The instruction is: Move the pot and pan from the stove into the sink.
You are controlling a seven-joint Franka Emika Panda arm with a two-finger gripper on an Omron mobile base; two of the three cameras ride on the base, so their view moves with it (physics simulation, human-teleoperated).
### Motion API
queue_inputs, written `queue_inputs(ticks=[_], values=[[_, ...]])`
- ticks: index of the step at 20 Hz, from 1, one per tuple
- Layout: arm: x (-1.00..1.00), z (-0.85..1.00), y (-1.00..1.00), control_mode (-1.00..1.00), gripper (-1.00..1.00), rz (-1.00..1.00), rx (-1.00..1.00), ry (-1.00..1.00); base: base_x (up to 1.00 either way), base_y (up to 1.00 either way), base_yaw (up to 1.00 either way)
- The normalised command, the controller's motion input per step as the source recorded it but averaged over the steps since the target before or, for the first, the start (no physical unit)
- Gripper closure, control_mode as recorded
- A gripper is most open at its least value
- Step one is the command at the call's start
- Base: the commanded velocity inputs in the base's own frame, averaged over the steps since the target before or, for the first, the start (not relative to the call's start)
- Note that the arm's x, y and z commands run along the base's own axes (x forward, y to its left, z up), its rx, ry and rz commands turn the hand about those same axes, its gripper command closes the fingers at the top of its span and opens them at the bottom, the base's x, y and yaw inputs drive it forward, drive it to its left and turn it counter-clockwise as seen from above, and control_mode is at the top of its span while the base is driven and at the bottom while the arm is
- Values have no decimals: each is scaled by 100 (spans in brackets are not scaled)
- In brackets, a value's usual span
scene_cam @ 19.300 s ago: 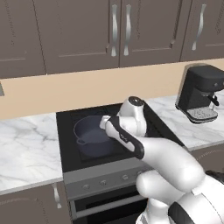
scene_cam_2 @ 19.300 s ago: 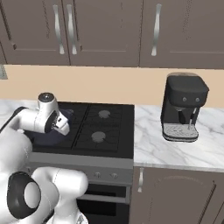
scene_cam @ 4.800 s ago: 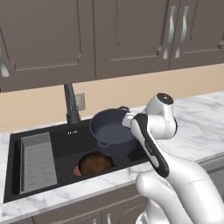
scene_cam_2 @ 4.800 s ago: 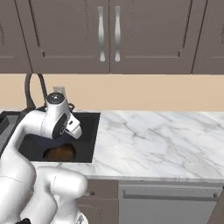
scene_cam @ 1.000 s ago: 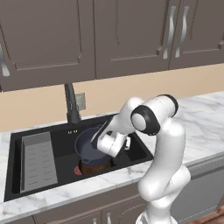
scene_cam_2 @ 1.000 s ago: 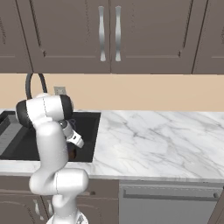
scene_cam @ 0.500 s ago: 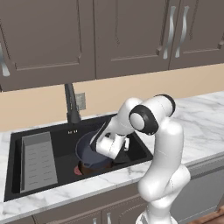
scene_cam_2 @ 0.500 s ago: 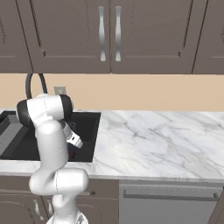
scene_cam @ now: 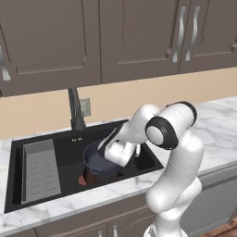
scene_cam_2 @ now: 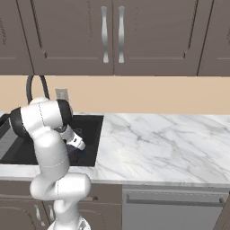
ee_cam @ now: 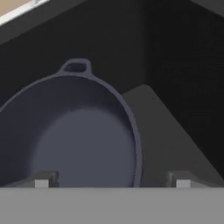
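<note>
1. The sink [scene_cam: 46, 139], sunk in the white marble desk [scene_cam: 217, 120], already holds both pieces of cookware, so the task looks all but done; by my judgement only lifting the arm clear remains.
2. The pot [scene_cam: 95, 159] sits inside the basin, seemingly resting on top of the pan [scene_cam: 87, 178], of which just a brownish sliver shows beneath it near the front wall.
3. The claw [ee_cam: 112, 178] hangs low over the pot's near rim with its jaws spread wide and nothing between them; the pot is let go.
4. Hard to make out: the pan's long handle is hidden under the pot and the arm, whether the pot sits level is unclear, and the right base view has the arm covering the cookware.
</note>
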Motion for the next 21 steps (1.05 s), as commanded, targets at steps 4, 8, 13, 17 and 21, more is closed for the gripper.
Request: queue_inputs(ticks=[4, 8, 13, 17, 21], values=[[0, 91, -4, -100, -100, 0, 2, 8, 0, 0, 0], [1, 97, 0, -100, -100, 1, 1, 10, 0, 0, 0], [1, 99, 0, -100, -100, 3, 0, 11, 0, 0, 0], [9, 100, 1, -100, -100, 6, 0, 13, 0, 0, 0], [3, 99, 1, -100, -100, 6, 0, 15, 0, 0, 0]])
